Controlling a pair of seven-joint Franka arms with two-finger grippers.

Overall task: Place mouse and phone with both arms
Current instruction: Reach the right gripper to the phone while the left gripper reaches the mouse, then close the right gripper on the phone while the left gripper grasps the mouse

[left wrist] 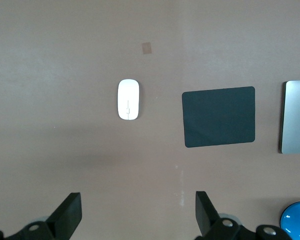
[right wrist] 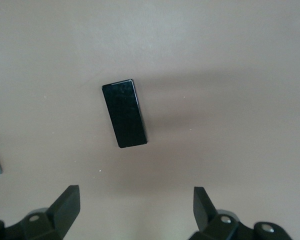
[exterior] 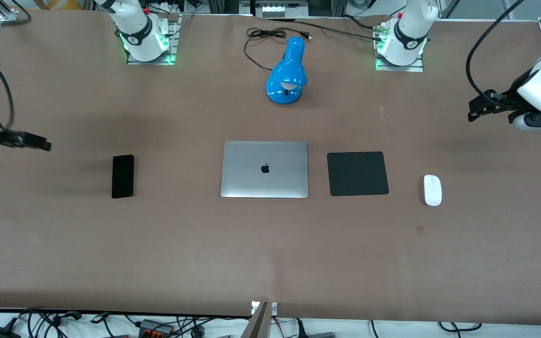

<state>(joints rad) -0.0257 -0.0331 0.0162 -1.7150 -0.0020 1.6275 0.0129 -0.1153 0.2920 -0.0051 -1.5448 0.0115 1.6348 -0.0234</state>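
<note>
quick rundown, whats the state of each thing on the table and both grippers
mouse: flat on the table, untouched, beside the mouse pad
phone: flat on the table, untouched
laptop: lid closed
mouse pad: flat, nothing on it
lamp: upright, cord unplugged
left gripper: fingers open, empty, above the table
right gripper: fingers open, empty, above the table

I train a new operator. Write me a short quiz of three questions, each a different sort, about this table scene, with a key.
1. True or false: the small white oval mouse lies on the square black mouse pad.
2. Which item lies toward the right arm's end of the table: A) the slim black phone, B) the blue desk lamp, C) the closed silver laptop?
3. Fill in: the left tool and the right tool both stand ___.

Key: 1 false, it lies on bare table beside the pad; 2 A; 3 open, each holding nothing.
</note>
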